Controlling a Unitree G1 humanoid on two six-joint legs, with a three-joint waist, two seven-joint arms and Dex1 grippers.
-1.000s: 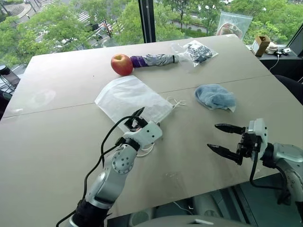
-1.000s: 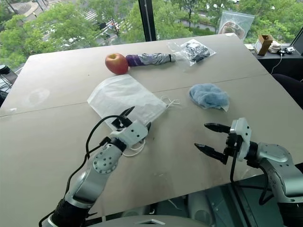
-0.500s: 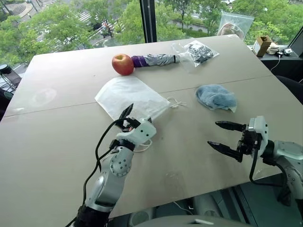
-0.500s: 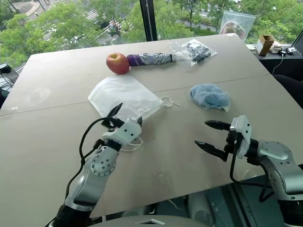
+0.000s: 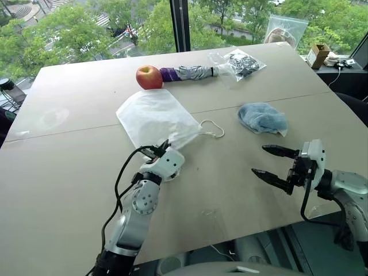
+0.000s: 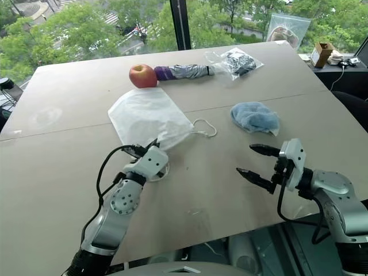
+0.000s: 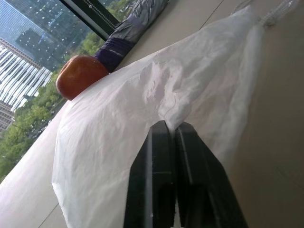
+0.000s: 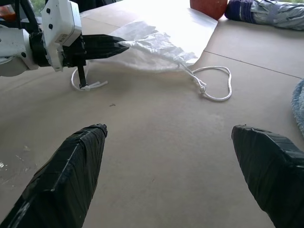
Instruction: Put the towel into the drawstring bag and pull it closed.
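Two black fingers of my left gripper (image 5: 165, 144) are pressed together on the near edge of the thin, translucent drawstring bag (image 5: 154, 117), lifting it into a crinkled ridge; a second ago they stood spread. Its white cord (image 5: 211, 129) loops right. The fuzzy blue towel (image 5: 262, 118) lies bunched at right, untouched. My right gripper (image 5: 275, 164) hovers spread, near side, empty. The cord beneath my left gripper is partly hidden.

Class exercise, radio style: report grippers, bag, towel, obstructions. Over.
Left gripper shut on bag edge. Right gripper open, empty. Towel loose on table, outside bag. Nothing between them.
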